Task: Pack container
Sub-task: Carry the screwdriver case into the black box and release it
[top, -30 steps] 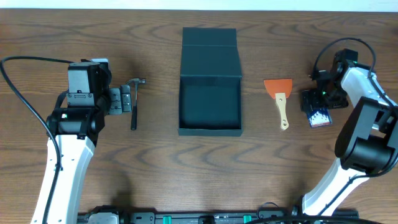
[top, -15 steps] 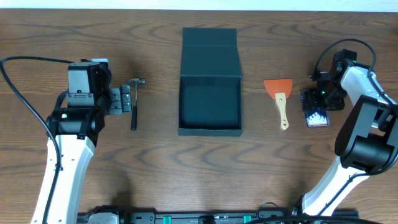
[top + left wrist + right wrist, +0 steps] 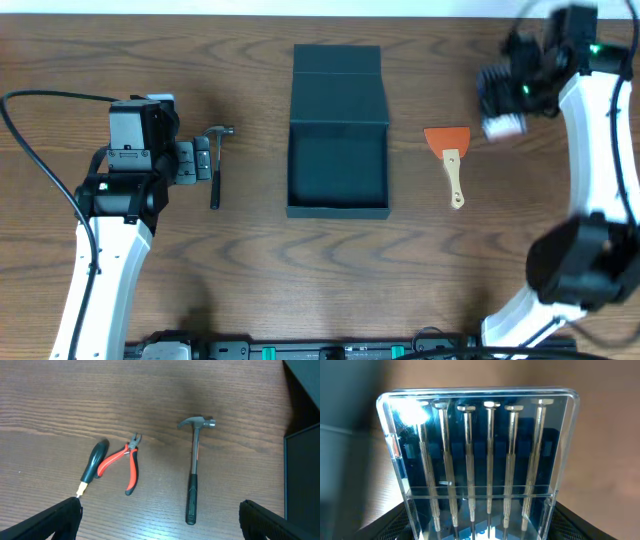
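Observation:
The container [image 3: 338, 165] is a dark blue-green box that stands open in the middle of the table, with its flap lid [image 3: 338, 72] laid back. Its edge shows at the right of the left wrist view [image 3: 305, 470]. My right gripper [image 3: 503, 98] is raised over the far right of the table, right of the container. It is shut on a small clear-fronted blue case of several metal screwdrivers [image 3: 480, 460], which fills its wrist view between the fingers [image 3: 480, 532]. My left gripper [image 3: 200, 160] is open and empty, above the hammer [image 3: 194, 467].
An orange scraper with a wooden handle [image 3: 450, 160] lies right of the container. The hammer [image 3: 215, 165] lies left of it. Red-handled pliers [image 3: 122, 462] and a black-handled screwdriver [image 3: 94, 462] lie left of the hammer.
My right gripper has lifted the case of screwdrivers off the table and carried it up and toward the far side, slightly left. The left arm has not moved.

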`<control>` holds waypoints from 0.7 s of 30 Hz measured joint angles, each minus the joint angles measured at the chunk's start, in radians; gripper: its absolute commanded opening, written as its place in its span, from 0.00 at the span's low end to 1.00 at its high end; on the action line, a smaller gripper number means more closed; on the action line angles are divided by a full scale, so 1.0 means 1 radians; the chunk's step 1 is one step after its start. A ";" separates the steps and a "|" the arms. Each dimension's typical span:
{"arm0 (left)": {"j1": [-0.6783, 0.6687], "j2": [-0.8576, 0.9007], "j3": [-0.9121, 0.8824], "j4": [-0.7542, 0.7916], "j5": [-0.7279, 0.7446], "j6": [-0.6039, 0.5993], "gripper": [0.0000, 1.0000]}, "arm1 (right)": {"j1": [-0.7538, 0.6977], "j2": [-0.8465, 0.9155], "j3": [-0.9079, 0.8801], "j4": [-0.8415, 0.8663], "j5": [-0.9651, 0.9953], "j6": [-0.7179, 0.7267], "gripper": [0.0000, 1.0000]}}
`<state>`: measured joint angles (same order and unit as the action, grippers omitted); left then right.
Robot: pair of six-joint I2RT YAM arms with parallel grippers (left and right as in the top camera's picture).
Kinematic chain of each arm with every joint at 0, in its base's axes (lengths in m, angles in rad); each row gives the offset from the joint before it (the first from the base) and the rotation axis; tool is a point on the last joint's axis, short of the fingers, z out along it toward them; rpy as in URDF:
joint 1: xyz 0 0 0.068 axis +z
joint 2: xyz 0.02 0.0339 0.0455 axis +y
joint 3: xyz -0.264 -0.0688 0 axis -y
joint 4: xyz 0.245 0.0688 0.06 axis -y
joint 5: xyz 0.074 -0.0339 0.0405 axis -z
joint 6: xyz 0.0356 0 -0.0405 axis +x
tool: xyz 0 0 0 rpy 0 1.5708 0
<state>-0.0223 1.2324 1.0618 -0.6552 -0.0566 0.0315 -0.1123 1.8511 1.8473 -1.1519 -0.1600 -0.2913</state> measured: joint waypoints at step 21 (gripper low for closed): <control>0.000 0.000 0.000 0.000 0.000 0.000 0.98 | 0.661 0.196 0.044 -0.143 0.039 -0.458 0.01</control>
<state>-0.0223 1.2324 1.0618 -0.6552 -0.0566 0.0315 0.5491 2.0468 1.8915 -1.2945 -0.1211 -0.7494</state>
